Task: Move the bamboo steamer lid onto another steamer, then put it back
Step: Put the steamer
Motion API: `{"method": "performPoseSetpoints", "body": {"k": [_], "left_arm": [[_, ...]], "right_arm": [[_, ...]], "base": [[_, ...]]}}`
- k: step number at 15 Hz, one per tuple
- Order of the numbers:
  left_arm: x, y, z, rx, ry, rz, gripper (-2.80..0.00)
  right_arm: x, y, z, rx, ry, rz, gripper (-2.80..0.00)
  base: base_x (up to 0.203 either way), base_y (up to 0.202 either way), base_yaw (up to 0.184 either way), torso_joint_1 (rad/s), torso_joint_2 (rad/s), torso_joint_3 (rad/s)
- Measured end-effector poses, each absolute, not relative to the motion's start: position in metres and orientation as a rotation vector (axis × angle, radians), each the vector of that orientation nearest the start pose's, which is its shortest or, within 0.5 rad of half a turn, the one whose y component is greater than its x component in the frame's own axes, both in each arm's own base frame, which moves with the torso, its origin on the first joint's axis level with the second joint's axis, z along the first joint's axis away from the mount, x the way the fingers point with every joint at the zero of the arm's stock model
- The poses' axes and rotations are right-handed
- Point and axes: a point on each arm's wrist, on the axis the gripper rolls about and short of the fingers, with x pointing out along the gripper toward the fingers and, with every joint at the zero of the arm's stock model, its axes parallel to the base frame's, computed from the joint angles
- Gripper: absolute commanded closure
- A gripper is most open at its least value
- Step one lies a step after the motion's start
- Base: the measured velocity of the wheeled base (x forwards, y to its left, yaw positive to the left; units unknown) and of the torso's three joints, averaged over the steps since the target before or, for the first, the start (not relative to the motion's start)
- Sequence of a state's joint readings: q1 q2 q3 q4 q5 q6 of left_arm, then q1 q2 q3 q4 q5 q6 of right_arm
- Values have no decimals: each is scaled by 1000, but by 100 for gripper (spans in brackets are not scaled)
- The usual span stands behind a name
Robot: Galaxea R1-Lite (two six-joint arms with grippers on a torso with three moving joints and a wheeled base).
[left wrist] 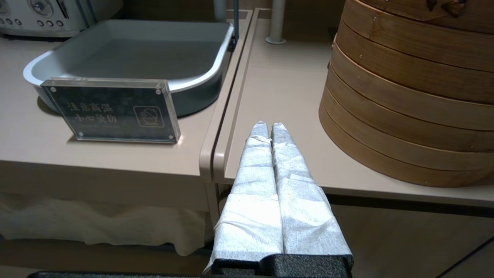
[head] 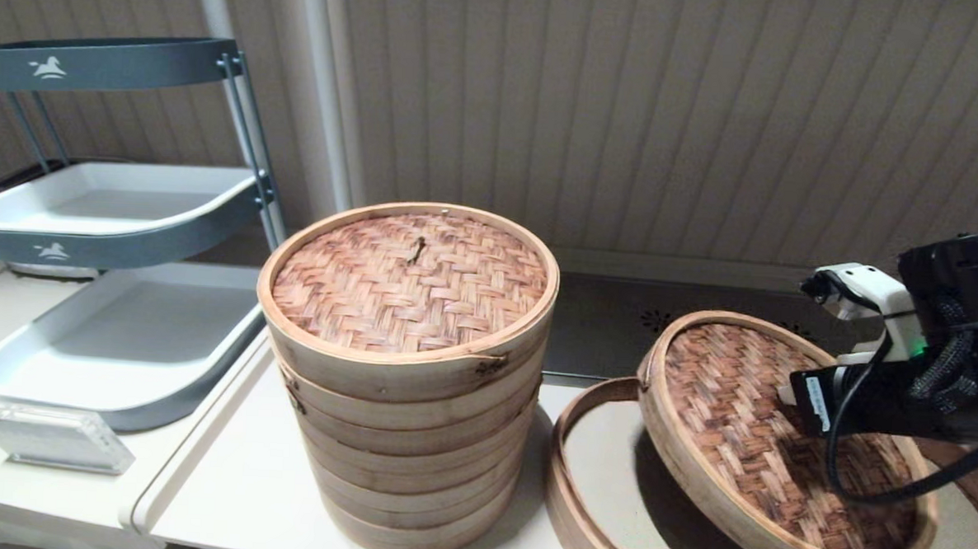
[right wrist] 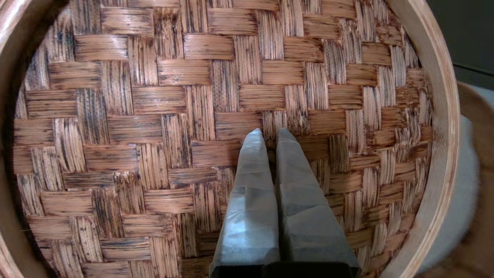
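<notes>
The bamboo steamer lid [head: 738, 426], dark mottled herringbone weave with a pale rim, hangs tilted at the right of the table, its far-left edge raised. It fills the right wrist view [right wrist: 154, 116]. My right gripper [right wrist: 270, 135] is shut at the lid's centre, a small brown loop pinched between the tips. Below the lid lies the low steamer [head: 562, 443] with a dark reddish-brown rim and smooth cream liner [head: 612, 478], partly covered by the lid. My left gripper [left wrist: 266, 125] is shut and empty, parked over the table's front edge.
The tall pale stack [head: 408, 436] with a lighter reddish-tan lid [head: 410, 279] stands left of the low steamer. A grey tiered tray rack [head: 115, 324] and an acrylic sign [left wrist: 112, 110] sit at the far left. More cream liner [head: 969, 535] shows at the right edge.
</notes>
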State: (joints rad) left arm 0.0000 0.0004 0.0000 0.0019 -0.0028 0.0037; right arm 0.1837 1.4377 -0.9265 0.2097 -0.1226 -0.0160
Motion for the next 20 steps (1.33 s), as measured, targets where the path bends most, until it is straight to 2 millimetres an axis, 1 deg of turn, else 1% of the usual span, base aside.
{"method": "performPoseSetpoints", "body": {"k": [3, 6, 10, 14, 16, 20], "left_arm": [[-23, 0, 75, 4, 2, -3, 0], [-23, 0, 75, 5, 2, -3, 0], [-23, 0, 75, 4, 2, -3, 0], [-23, 0, 75, 4, 3, -3, 0], [-23, 0, 75, 4, 2, -3, 0], [-23, 0, 75, 4, 4, -3, 0]], "right_arm": [[223, 20, 217, -120, 730, -2, 0], [226, -3, 219, -101, 747, -79, 0], [233, -34, 212, -55, 781, -145, 0], [236, -64, 204, -29, 820, -193, 0], [235, -75, 200, -25, 838, -214, 0], [229, -89, 193, -18, 868, -239, 0]], "base": [[0, 0, 0, 0, 0, 0], [0, 0, 0, 0, 0, 0], [0, 0, 0, 0, 0, 0], [0, 0, 0, 0, 0, 0], [0, 0, 0, 0, 0, 0], [0, 0, 0, 0, 0, 0]]}}
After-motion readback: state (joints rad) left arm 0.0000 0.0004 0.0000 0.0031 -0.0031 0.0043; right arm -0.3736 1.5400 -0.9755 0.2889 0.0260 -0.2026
